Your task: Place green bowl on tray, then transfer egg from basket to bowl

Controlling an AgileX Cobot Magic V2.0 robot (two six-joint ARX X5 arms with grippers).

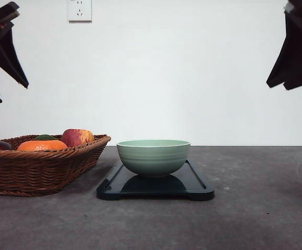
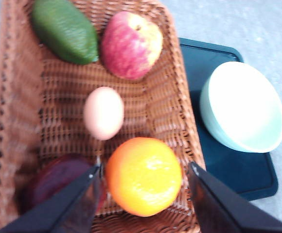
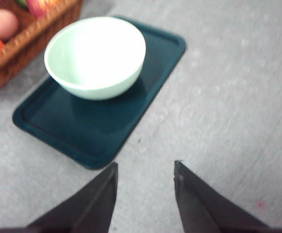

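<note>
Now the egg (image 2: 103, 113) is the left gripper's (image 2: 143, 170) to take.
Jaws wide and empty over the basket (image 2: 175, 111); egg lies beyond the orange (image 2: 143, 175), at eleven o'clock, long axis roughly along the approach. Green bowl (image 1: 153, 156) sits on the tray (image 1: 198, 183); right gripper (image 3: 146, 174) open, empty.

Open room above the egg (image 2: 103, 112) (orange (image 2: 144, 175) just beside, apple (image 2: 131, 44) near), basket (image 2: 170, 102) rim low.

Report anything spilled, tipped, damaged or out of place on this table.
Nothing stands out. The green bowl sits upright and empty on the tray, and the egg lies whole in the basket among the fruit.
</note>
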